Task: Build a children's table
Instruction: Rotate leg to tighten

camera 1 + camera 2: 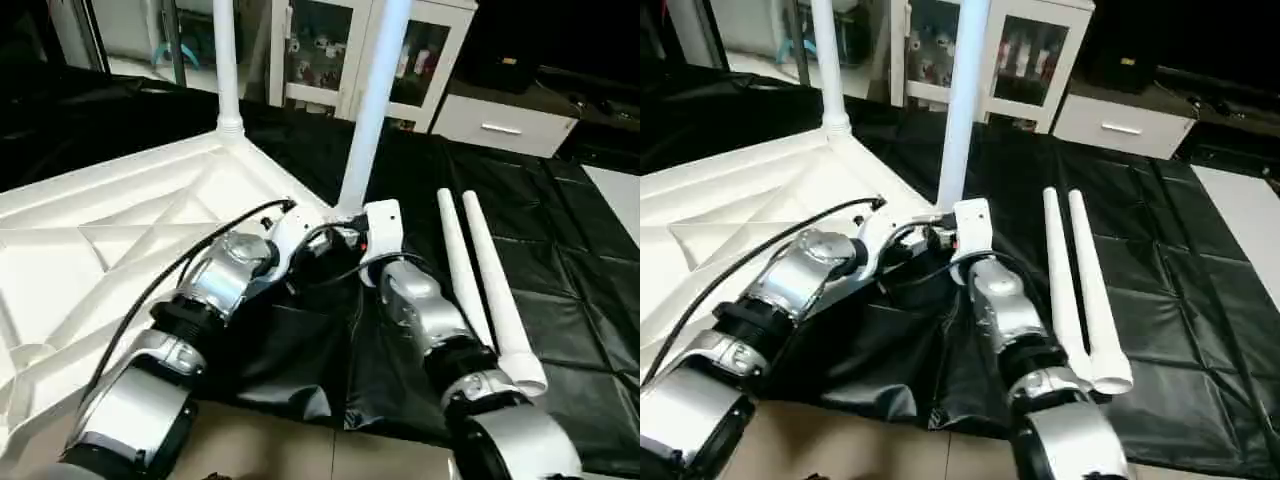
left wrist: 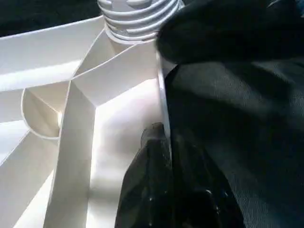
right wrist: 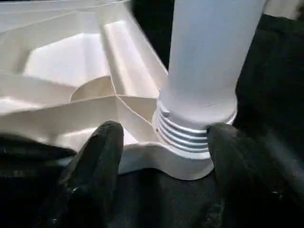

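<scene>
The white tabletop (image 1: pixel 120 240) lies upside down on the black-covered worktable, ribs facing up. One white leg (image 1: pixel 226 60) stands in its far corner socket. A second leg (image 1: pixel 372 110) stands in the corner nearest my grippers, several threads of its base (image 3: pixel 190 130) showing above the socket. Both my silver forearms reach to that corner. My left gripper (image 2: pixel 161 137) is shut on the tabletop's thin rim wall (image 2: pixel 160 90) just beside the socket. My right gripper (image 3: pixel 166 128) is open, one black finger (image 3: pixel 102 156) on each side of the leg's threaded base.
Two loose white legs (image 1: pixel 480 280) lie side by side on the black cover (image 1: pixel 580 300) to the right of my right arm. The cover bunches in folds (image 1: pixel 300 370) near the front edge. A white glass-door cabinet (image 1: pixel 330 50) and a drawer unit (image 1: pixel 500 125) stand behind.
</scene>
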Robot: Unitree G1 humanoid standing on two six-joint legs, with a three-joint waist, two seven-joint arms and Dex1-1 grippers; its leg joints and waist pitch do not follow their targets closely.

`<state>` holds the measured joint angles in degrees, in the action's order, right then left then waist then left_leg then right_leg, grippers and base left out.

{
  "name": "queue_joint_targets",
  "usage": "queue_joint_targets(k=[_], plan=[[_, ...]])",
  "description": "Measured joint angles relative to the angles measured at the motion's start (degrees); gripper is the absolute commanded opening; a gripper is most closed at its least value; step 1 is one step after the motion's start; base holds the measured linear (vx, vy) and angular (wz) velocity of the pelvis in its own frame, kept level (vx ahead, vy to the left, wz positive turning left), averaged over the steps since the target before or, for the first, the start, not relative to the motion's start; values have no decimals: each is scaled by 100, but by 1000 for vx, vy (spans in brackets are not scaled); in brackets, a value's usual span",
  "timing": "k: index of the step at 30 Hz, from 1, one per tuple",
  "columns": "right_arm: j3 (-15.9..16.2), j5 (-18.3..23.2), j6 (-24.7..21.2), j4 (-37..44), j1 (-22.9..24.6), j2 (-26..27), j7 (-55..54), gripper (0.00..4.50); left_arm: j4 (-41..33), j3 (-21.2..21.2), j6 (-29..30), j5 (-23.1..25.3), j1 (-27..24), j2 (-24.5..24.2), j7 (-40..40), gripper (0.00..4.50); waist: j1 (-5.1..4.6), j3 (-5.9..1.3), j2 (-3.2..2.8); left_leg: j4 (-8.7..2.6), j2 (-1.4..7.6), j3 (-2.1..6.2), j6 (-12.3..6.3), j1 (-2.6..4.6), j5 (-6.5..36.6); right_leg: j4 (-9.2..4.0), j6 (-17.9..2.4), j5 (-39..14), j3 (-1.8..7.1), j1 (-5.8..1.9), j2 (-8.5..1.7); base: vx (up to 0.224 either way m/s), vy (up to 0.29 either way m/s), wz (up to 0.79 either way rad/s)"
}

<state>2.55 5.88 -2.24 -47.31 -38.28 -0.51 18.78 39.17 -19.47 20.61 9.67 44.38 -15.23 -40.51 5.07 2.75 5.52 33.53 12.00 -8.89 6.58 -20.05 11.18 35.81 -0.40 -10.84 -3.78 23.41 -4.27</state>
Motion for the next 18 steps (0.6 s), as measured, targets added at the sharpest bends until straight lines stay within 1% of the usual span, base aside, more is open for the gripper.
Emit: queue_joint_targets(k=[2,3,4,5,7,8,10,11,12,13,14,15,16,18], plan=[[34,2,-109,185,68,-282,347,334,-220,-22,-25,-62,-116,-182,-318,0,16,4,-6,-2,0,-3,-1,1,1,-3,0,0,-1,0,-2,0,0,0],[28,5,-195,297,70,-448,539,355,-312,-62,-16,-79,-148,-252,-474,0,29,5,-7,-2,0,-4,0,1,0,-3,0,0,-1,-1,-2,0,0,0],[33,10,-272,438,80,-537,694,355,-380,-73,-4,-80,-178,-309,-577,0,37,6,-8,-1,1,-6,0,2,0,-1,-1,-1,-1,-1,-3,0,0,0],[83,42,-395,671,136,-669,956,371,-473,-104,-3,-81,-216,-363,-697,0,47,6,-9,0,1,-6,0,1,0,-2,-1,-1,-1,-1,-3,0,0,0],[182,131,-652,1124,300,-1033,1501,378,-677,-169,-46,-103,-321,-467,-963,0,81,6,-9,0,0,-9,-3,3,2,-8,0,-1,0,-6,-7,0,0,0],[209,153,-764,1277,370,-1203,1737,398,-738,-179,-74,-109,-360,-505,-1067,0,92,6,-9,2,0,-11,-5,3,3,-8,0,-1,1,-7,-9,0,0,0],[414,260,-1010,1735,612,-1670,2435,413,-975,-237,-91,-168,-473,-701,-1386,0,116,7,-10,-1,1,-12,-6,4,4,-12,0,-1,1,-8,-8,0,0,0],[468,287,-1075,1856,692,-1808,2662,413,-1057,-238,-84,-212,-521,-784,-1511,0,123,7,-11,-3,1,-14,-6,5,4,-10,1,-2,2,-10,-8,0,0,0],[586,317,-1144,2049,793,-1994,3000,434,-1194,-252,-106,-260,-592,-911,-1707,0,117,13,-19,-5,3,-16,-5,4,4,-10,1,-2,2,-10,-7,0,0,0],[644,328,-1185,2146,858,-2094,3200,434,-1281,-273,-115,-318,-638,-989,-1878,0,118,14,-21,-9,3,-18,-5,3,4,-8,2,-2,4,-11,-7,0,0,0],[734,338,-1235,2281,925,-2202,3436,444,-1440,-310,-114,-366,-716,-1119,-2099,0,118,15,-22,-13,4,-19,-5,4,4,-8,3,-3,4,-11,-7,0,0,0],[887,355,-1299,2508,1038,-2404,3806,444,-1748,-359,-120,-509,-884,-1324,-2515,0,126,17,-26,-18,4,-20,-4,4,4,-9,2,-7,5,-11,-6,0,0,0],[933,358,-1342,2594,1112,-2520,3993,444,-1905,-401,-137,-619,-982,-1406,-2789,0,136,17,-26,-21,4,-23,-4,6,4,-9,1,-10,5,-14,-7,0,0,0],[1020,374,-1432,2737,1169,-2670,4318,444,-2101,-474,-185,-706,-1080,-1509,-3138,0,192,20,-31,-19,6,-31,-5,14,3,-8,0,-11,3,-14,-12,0,0,0]])
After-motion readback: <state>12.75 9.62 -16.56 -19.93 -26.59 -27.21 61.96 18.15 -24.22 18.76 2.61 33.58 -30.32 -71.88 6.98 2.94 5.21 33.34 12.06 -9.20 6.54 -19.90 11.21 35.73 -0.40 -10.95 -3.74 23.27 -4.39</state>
